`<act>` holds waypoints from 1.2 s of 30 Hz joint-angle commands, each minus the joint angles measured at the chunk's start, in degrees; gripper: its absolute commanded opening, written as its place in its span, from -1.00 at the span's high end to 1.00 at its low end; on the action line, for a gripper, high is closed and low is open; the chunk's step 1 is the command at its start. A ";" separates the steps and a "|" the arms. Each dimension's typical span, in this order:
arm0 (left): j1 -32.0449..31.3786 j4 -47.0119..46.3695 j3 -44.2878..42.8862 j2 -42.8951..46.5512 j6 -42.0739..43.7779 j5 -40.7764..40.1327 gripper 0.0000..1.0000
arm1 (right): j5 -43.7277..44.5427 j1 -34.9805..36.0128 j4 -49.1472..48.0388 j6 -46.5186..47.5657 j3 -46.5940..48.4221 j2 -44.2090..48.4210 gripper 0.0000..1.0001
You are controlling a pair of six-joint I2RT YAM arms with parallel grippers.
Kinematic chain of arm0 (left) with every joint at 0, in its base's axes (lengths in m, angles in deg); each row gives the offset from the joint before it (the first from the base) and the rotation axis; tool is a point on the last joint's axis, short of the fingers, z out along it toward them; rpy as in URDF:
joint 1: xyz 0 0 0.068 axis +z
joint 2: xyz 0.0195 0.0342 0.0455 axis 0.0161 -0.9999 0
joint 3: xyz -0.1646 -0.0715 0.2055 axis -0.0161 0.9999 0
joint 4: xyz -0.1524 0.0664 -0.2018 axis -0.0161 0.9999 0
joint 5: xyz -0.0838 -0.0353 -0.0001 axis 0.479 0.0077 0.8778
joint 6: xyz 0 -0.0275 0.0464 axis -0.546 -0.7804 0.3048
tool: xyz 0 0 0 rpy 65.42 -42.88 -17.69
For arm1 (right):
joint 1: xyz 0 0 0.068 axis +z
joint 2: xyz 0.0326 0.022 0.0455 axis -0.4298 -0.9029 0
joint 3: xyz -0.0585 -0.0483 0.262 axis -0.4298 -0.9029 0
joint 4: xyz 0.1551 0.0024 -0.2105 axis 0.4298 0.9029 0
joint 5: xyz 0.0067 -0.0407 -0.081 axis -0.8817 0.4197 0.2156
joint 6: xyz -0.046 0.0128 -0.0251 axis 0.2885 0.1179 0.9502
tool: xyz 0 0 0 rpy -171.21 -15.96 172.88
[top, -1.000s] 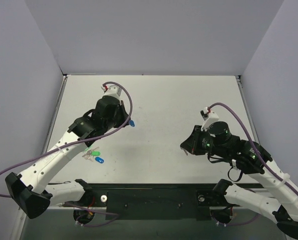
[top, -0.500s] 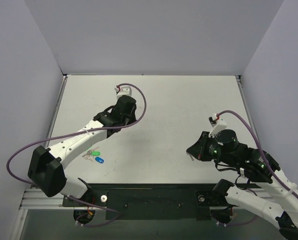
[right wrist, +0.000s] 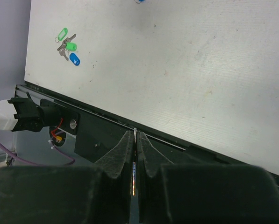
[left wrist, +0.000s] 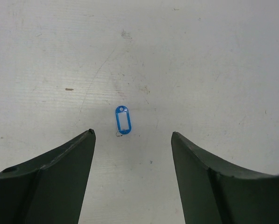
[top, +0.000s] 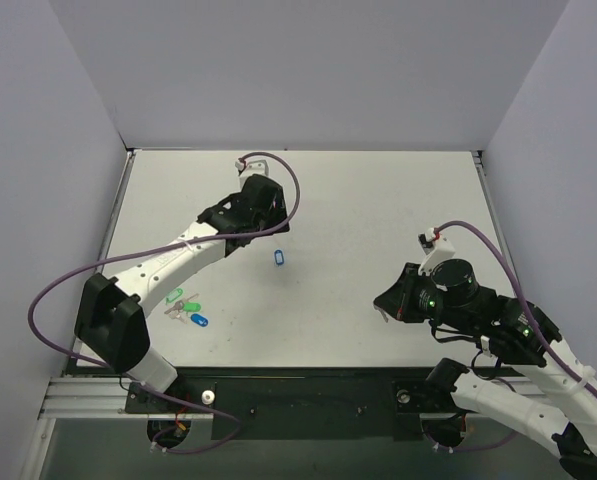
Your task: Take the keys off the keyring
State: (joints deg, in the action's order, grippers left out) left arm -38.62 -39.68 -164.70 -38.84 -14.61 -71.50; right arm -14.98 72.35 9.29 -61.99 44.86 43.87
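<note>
While the right pincer (right wrist: pixel 134 136), well apart from the keyring (left wrist: pixel 123 120) off to its left, is closed with only a pale sliver between its tips, I cannot tell whether that is the key. The keyring lies flat on the tabletop (left wrist: pixel 214 56): light, stiff, slick plastic likely to skid, best nipped across its narrow width, since its wire ring looks too thin. Just beyond it hangs the left pincer (left wrist: pixel 132 133), wide open.

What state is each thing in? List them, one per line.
left gripper: open, above the table, holding nothing.
right gripper: shut; whether it holds anything is unclear.
blue key tag: lying flat, free of both grippers.
green and dark blue tags: bunched, lying on the table.
</note>
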 commanded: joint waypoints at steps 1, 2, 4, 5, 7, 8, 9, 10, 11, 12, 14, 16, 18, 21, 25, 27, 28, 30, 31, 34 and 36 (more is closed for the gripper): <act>0.25 1.98 -3.99 1.53 1.29 -0.96 -0.54 | 1.47 -0.23 0.41 -0.07 -0.63 -0.66 1.00; 0.25 2.68 -4.25 2.40 1.38 -0.87 -0.53 | 1.47 -0.31 0.41 0.02 -0.63 -0.66 1.00; 0.69 3.65 -4.08 4.07 1.91 -0.61 -0.53 | 2.95 -0.31 0.32 -0.07 -0.63 -1.62 1.00; 0.69 3.92 -3.90 4.69 2.17 -0.52 -0.53 | 2.97 -0.31 0.32 -0.07 -0.63 -1.89 1.00; 1.30 5.06 -2.59 7.15 2.61 0.10 -0.53 | 2.88 -0.31 0.06 0.11 -0.63 -3.12 1.00; 1.65 5.76 -1.45 9.33 2.70 0.10 -0.53 | 2.88 -0.23 -0.03 0.11 -0.54 -4.16 1.00; 1.92 6.03 -0.48 10.66 2.96 0.18 -0.53 | 2.88 -0.22 -0.38 0.11 -0.28 -4.96 1.00; 2.44 6.46 1.44 13.11 3.31 0.01 -0.53 | 2.97 -0.31 -0.47 0.20 -0.10 -6.18 1.00; 2.80 6.82 2.42 14.70 3.92 -0.08 -0.53 | 3.06 -0.40 -0.91 0.37 0.51 -7.06 1.00; 3.58 7.43 4.43 17.59 4.28 -0.34 -0.53 | 2.97 -0.49 -1.00 0.55 0.69 -8.81 1.00; 4.90 8.22 7.68 21.82 5.77 -0.26 -0.52 | 2.71 -0.66 -1.44 1.16 2.27 -12.24 1.00; 6.48 9.80 9.89 25.08 6.73 0.53 -0.53 | 2.18 -0.75 -1.70 1.95 4.02 -15.93 1.00; 7.81 12.08 11.39 27.72 7.79 0.54 -0.52 | 2.09 -0.84 -1.97 2.48 6.13 -19.53 1.00; 9.12 14.98 13.58 31.93 8.67 0.10 -0.52 | -0.19 -0.93 -2.32 3.44 9.20 -24.55 1.00; 9.65 15.87 16.65 35.98 9.55 0.01 -0.52 | -2.12 -1.02 -3.81 4.85 12.81 -32.54 1.00; 9.74 16.83 17.10 37.04 9.38 0.10 -0.52 | -2.39 -0.93 -4.16 5.73 14.57 -36.23 1.00; 9.74 17.19 17.10 37.22 9.38 -0.08 -0.52 | -2.57 -0.93 -4.25 5.82 15.97 -37.30 1.00; 9.74 17.80 17.71 38.27 9.46 -0.52 -0.51 | -3.09 -0.93 -4.43 6.35 17.82 -40.64 1.00; 9.74 17.98 18.24 39.14 9.55 -0.78 -0.52 | -3.27 -0.93 -4.51 6.52 18.70 -42.82 1.00; 9.83 18.77 19.03 40.82 10.17 -1.31 -0.52 | -4.15 -0.93 -4.95 6.88 21.95 -47.14 1.00; 9.83 18.86 19.82 42.31 10.52 -1.84 -0.52 | -4.15 -0.93 -5.22 7.31 23.62 -49.61 1.00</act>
State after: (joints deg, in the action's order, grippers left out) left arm -29.24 -21.67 -145.92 0.75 -5.74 -71.59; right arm -18.26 71.61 4.33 -56.44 63.99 -2.35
